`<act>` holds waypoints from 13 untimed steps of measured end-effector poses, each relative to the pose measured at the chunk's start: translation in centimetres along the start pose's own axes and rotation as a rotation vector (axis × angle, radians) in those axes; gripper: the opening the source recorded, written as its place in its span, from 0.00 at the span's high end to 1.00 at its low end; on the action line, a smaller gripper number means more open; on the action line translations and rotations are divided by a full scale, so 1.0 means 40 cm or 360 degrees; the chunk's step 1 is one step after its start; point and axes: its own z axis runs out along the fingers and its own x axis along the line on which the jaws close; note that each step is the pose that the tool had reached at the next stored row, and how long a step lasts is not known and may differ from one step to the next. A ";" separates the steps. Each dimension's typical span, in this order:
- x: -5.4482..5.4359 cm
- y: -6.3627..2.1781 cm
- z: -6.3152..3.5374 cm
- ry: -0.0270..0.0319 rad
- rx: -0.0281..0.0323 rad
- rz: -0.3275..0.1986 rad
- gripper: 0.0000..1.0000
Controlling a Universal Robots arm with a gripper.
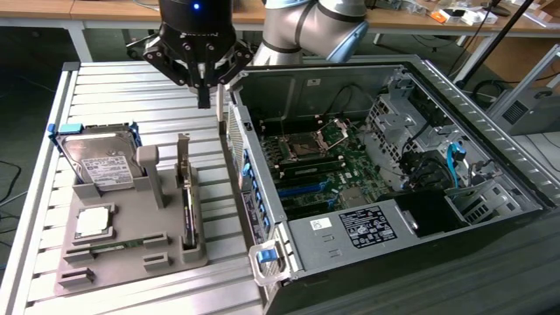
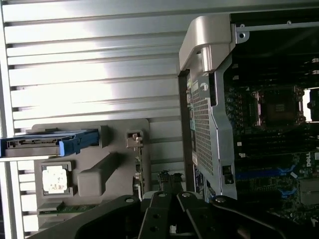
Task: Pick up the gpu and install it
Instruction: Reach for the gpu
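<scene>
gpu (image 1: pixel 187 210): thin dark card, edge-up in holder (image 1: pixel 131 269)
around: hard drive (image 1: pixel 101 167) on the exterior view's left, case (image 1: pixel 262 216) right
gripper (image 1: pixel 204 98): clenched, empty

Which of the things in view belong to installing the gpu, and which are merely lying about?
For the job: gpu, standing on edge in the grey tray; shut gripper; open computer case.
Lying about: hard drive; processor chip; memory stick.

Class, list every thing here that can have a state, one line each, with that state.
gripper: shut, holding nothing.
gpu: standing on edge in the grey holder, not gripped.
hard drive: propped up in the holder.
processor chip: lying flat in the holder.
computer case: side open, motherboard exposed.
</scene>
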 end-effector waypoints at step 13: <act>0.037 -0.003 -0.001 0.00000 0.00000 0.0000 0.89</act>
